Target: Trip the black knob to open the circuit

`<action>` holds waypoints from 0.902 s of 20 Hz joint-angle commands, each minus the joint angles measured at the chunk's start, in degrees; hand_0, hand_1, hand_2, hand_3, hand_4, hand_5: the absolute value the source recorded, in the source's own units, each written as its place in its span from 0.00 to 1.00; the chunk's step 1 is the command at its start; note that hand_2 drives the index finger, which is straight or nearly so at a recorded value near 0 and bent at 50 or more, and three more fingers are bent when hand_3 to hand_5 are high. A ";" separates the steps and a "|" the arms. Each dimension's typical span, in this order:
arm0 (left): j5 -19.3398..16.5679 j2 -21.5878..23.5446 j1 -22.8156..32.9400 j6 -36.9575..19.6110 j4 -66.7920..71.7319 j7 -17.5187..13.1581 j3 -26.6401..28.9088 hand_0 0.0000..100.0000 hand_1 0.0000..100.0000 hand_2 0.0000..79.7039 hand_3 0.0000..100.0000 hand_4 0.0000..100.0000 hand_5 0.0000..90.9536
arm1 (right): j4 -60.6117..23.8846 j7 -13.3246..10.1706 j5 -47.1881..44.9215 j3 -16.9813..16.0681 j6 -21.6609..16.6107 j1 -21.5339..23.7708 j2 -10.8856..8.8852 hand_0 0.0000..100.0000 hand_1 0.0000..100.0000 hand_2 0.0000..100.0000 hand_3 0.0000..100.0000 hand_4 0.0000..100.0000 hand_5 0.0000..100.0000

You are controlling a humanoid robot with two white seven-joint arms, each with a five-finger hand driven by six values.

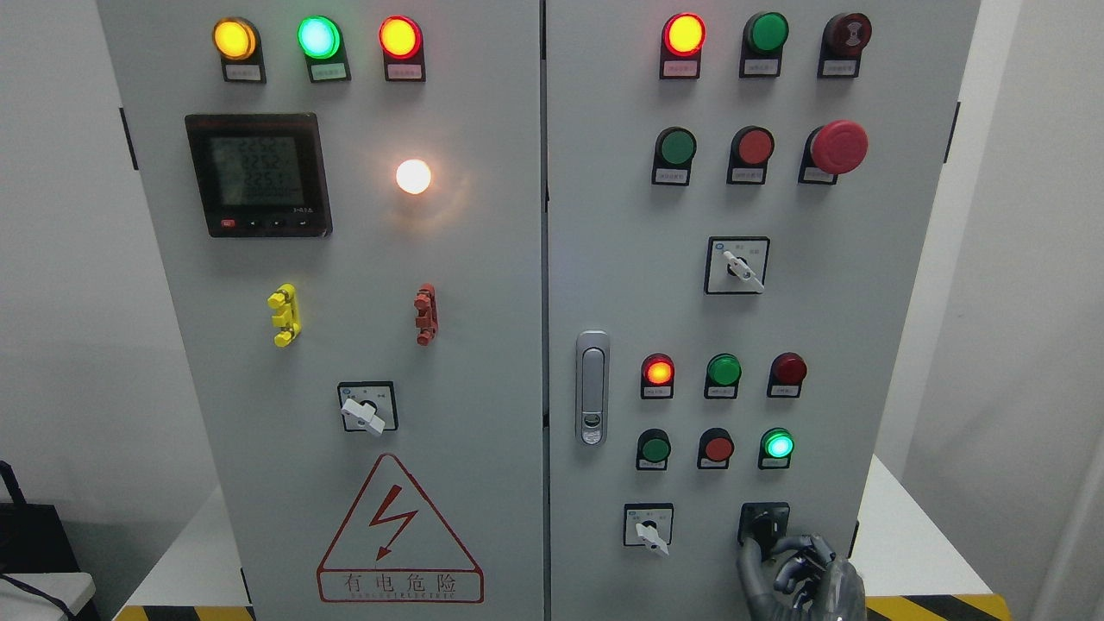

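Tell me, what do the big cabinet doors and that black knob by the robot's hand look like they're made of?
Cabinet doors: probably painted sheet metal, with a flat, matte grey surface. Black knob: likely moulded plastic with a dull black finish, though the right hand partly hides it.

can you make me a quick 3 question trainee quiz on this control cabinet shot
1. True or false: the right robot hand has its fingers at the black knob on the right door's bottom row.
2. What sits directly left of the black knob? A) white selector switch B) door latch C) warning triangle
3. Fill in: in the row just above the knob, the lit button glows ____.

Key: 1 true; 2 A; 3 green
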 commanded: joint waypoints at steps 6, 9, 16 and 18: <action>-1.93 0.01 -0.44 0.02 0.00 0.04 0.00 0.12 0.39 0.00 0.00 0.00 0.00 | 0.28 -0.14 1.84 -0.96 -0.21 0.05 0.00 0.36 0.78 0.60 0.92 0.93 0.94; -1.93 0.01 -0.44 0.02 0.00 0.04 0.00 0.12 0.39 0.00 0.00 0.00 0.00 | 0.36 -0.14 2.29 -1.04 -0.21 0.05 0.00 0.36 0.78 0.60 0.92 0.93 0.94; -1.93 0.01 -0.44 0.02 0.00 0.04 0.00 0.12 0.39 0.00 0.00 0.00 0.00 | 0.36 -0.14 2.37 -0.96 -0.21 0.14 0.00 0.36 0.78 0.60 0.92 0.92 0.94; -1.84 0.01 -0.44 0.02 0.00 0.04 0.00 0.12 0.39 0.00 0.00 0.00 0.00 | 0.54 -0.14 2.37 -0.96 -0.21 0.14 0.00 0.35 0.78 0.60 0.92 0.92 0.94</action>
